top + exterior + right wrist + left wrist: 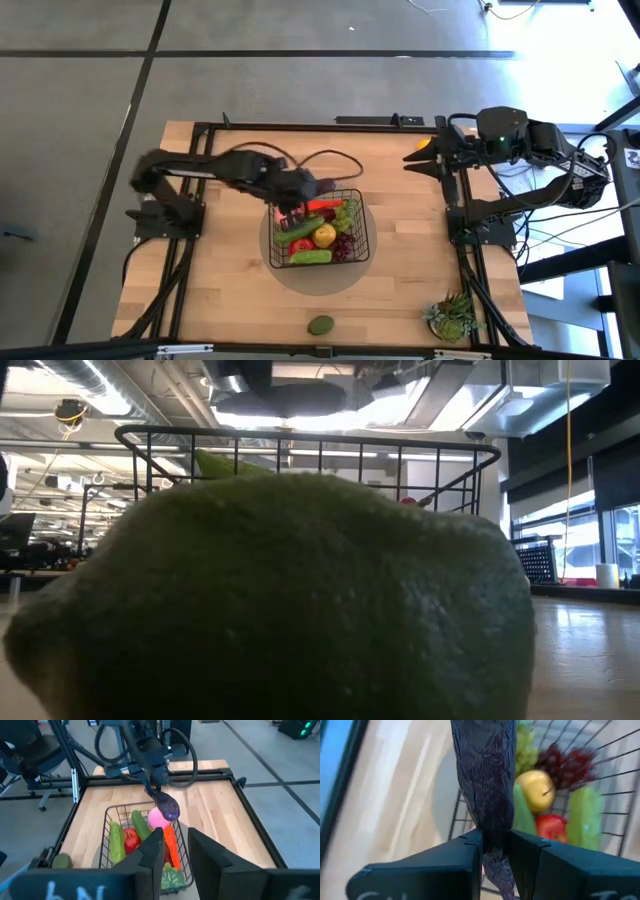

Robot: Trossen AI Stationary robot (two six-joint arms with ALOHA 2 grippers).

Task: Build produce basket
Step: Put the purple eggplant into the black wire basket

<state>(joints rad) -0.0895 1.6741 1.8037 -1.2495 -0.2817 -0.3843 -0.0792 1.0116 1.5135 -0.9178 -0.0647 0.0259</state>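
Note:
The black wire basket (pixel 366 240) stands at the table's middle and holds a tomato (pixel 551 826), a yellow fruit (pixel 536 790), cucumbers (pixel 584 815), green grapes and dark red grapes (pixel 567 762). A pink peach (pixel 158 818) also lies in it. My left gripper (pixel 292 210) is over the basket's left side, shut on a purple eggplant (pixel 168 807). My right gripper (pixel 175 845) is open and empty at the table's far right (pixel 410 160). A green lime (pixel 320 325) lies on the table near the front edge and fills the low view (pixel 280 600). My left gripper pinches the eggplant between its two fingers near its narrow end (pixel 495 822); a short stub shows behind the fingers. The fingers come from above, pointing down. The eggplant sticks out sideways from them, roughly level, just above the peach in the basket.
A spiky green potted plant (pixel 452 315) stands at the table's front right corner. Black frame rails run along the table's left and right sides (pixel 465 215). Bare wood lies around the basket on all sides.

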